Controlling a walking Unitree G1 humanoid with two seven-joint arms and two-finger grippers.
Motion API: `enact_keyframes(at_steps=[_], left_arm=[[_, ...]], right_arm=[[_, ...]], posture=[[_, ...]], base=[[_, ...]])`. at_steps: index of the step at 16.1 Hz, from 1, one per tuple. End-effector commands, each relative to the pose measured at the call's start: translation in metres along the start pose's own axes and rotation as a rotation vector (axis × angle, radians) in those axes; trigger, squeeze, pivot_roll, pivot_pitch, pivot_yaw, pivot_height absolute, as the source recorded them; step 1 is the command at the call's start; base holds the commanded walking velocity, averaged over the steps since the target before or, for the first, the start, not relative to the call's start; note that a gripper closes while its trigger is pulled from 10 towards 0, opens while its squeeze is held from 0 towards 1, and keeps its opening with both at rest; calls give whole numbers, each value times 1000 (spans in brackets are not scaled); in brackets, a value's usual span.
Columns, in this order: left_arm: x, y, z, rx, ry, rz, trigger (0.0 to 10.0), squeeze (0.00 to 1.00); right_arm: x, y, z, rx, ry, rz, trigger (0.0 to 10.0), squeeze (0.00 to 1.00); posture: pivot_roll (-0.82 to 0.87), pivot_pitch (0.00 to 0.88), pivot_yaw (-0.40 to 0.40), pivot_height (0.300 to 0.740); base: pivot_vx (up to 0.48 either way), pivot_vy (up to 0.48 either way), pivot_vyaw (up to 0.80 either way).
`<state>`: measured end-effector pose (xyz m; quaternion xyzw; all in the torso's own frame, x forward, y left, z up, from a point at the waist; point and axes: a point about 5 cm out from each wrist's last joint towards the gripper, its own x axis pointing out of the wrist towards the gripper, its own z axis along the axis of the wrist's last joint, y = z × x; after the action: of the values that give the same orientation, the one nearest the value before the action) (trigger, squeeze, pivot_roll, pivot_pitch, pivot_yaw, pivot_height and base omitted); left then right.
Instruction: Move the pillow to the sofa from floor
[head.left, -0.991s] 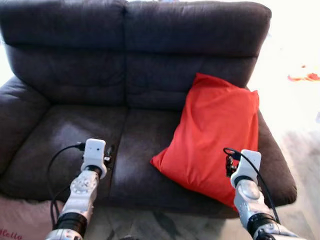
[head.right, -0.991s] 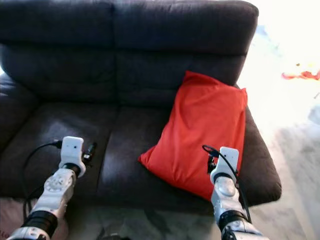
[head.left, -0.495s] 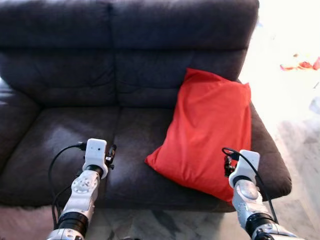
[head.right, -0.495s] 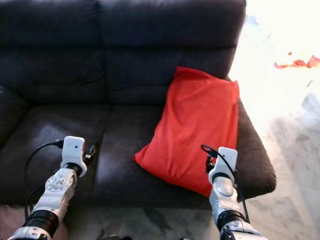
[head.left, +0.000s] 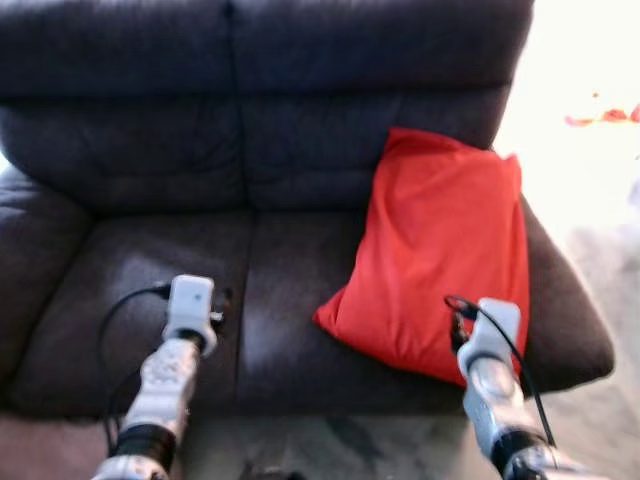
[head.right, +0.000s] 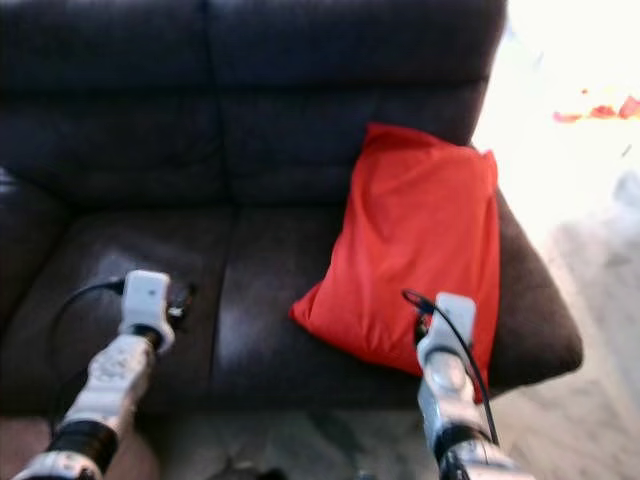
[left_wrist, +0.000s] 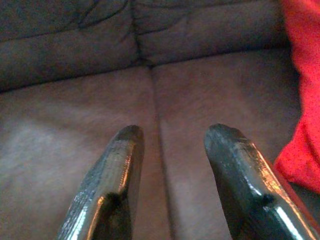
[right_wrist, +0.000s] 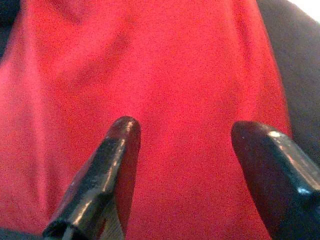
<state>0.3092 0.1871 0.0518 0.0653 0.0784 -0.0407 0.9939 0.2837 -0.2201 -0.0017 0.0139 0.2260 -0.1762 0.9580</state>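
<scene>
1. Left eye view, blurred: the dark sofa (head.left: 150, 230) runs off the frame at top and left.
2. The red pillow (head.left: 440, 260) leans against the sofa's right backrest, its lower corner hidden by the right wrist.
3. Right gripper (right_wrist: 187, 135), fingers spread, points at the pillow.
4. Left gripper (left_wrist: 175, 137), fingers apart, holds nothing over the seat.

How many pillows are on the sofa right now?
1. The red pillow leans against the backrest on the right-hand seat of the dark sofa, in front of the open right gripper. The left seat holds none. Any pillow on the floor beyond the frame would be hidden.
</scene>
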Motion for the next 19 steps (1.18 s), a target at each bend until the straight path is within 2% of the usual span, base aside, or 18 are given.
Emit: enact_keyframes(at_steps=[1,3,8,14,16,19], left_arm=[[-2,3,-3,10,21,-2,10000,0],[-1,2,-2,16,1,-6,10000,0],[-2,-2,-3,4,11,-30,10000,0],[-3,-3,-5,17,13,-46,10000,0],[-3,-3,-5,19,17,-49,10000,0],[-3,-4,-6,18,19,-51,10000,0]], right_arm=[[1,0,4,21,-10,-8,10000,0],[1,1,4,-7,-10,-4,10000,0],[1,1,4,0,-19,-12,10000,0],[0,-8,-2,-10,24,-90,10000,0],[0,-8,-4,15,33,-86,10000,0],[0,-3,-2,-17,8,-53,10000,0]], posture=[[81,52,-6,740],[80,52,-6,740],[81,52,-6,740],[83,54,-8,740],[83,54,-9,740],[83,50,-10,740]], base=[[0,262,-575],[0,0,-566],[0,0,0],[304,0,0],[300,0,-581],[301,0,-188]])
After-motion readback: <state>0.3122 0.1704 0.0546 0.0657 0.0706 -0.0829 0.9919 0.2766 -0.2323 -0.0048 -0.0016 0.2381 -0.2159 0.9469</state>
